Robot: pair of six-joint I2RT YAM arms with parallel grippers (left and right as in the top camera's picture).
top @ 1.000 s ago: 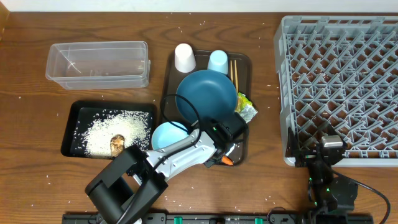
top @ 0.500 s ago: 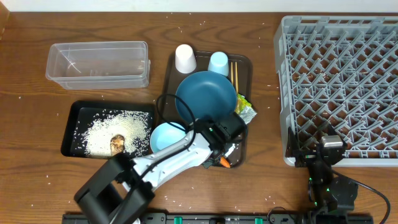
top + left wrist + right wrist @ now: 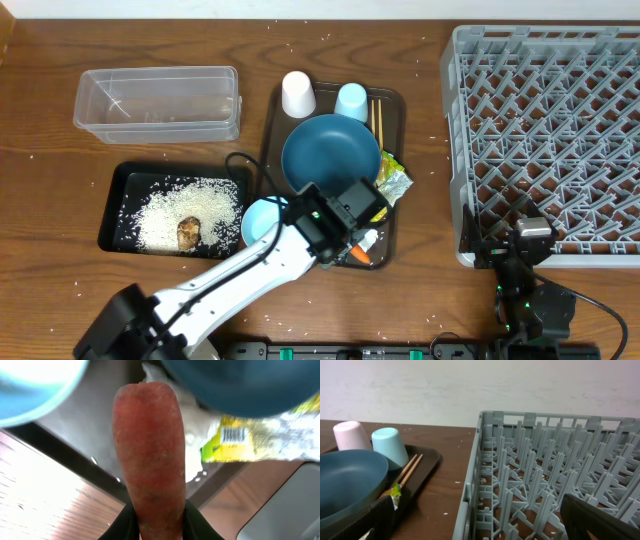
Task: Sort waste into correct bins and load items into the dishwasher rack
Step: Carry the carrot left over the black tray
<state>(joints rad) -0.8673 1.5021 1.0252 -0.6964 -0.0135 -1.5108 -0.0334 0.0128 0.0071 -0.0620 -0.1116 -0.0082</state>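
My left gripper (image 3: pixel 355 248) is shut on the small orange carrot (image 3: pixel 150 450), which fills the left wrist view above the brown serving tray's front right corner. Beside it lie a crumpled white tissue (image 3: pixel 195 450) and the foil wrapper (image 3: pixel 396 180). The dark blue plate (image 3: pixel 331 153), light blue bowl (image 3: pixel 262 218), white cup (image 3: pixel 297 92), light blue cup (image 3: pixel 351 99) and chopsticks (image 3: pixel 377 118) are on that tray. Rice and a brown lump (image 3: pixel 188 232) lie in the black tray (image 3: pixel 108 215). My right gripper (image 3: pixel 485 525) stands open by the grey rack (image 3: pixel 545 140).
The clear tub (image 3: pixel 158 102) stands at the back left, behind the black tray. The brown serving tray (image 3: pixel 272 125) is in the middle of the table. Loose rice grains are scattered over the wood. The rack fills the right side.
The left arm's elbow has swung left and its wrist has risen over the tray corner. Its jaws have tightened on the carrot. The right arm has not moved.
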